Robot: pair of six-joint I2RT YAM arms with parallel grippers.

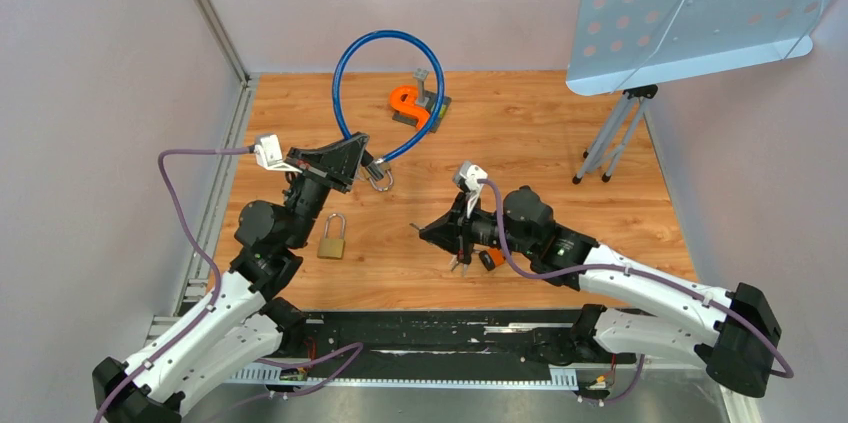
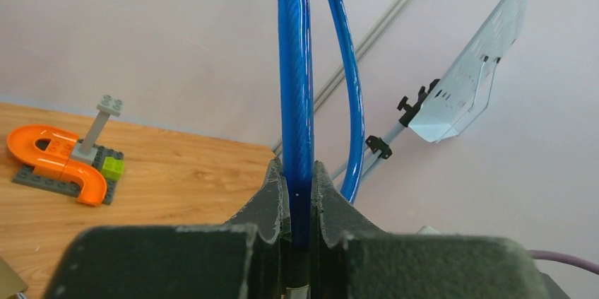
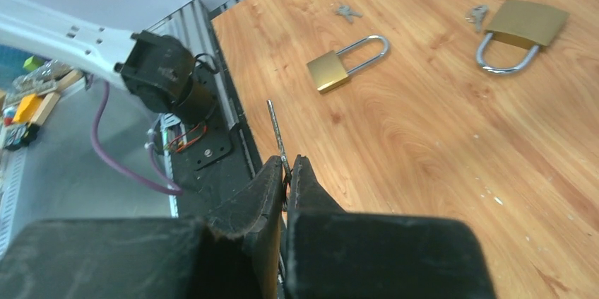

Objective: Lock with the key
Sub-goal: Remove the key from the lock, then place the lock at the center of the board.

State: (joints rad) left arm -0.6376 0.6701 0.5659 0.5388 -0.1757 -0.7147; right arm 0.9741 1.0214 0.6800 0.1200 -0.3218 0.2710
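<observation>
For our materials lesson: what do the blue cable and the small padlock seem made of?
The blue cable looks like glossy plastic sheathing, given its highlights; core unseen. The small padlock: probably brass, matte golden body; shackle bright silvery metal.

blue cable (image 2: pixel 295 101) runs off the top edge, low end lost inside left gripper (image 2: pixel 297 169) | key (image 3: pixel 275 133) head buried in right gripper (image 3: pixel 287 165), only blade shows | perforated panel (image 1: pixel 700 13) cropped at corner | loose keys (image 3: pixel 345 11) too tiny tbh

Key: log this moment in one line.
left gripper: shut on blue cable | right gripper: shut on key | key: not inserted | padlocks: two, on table
</observation>
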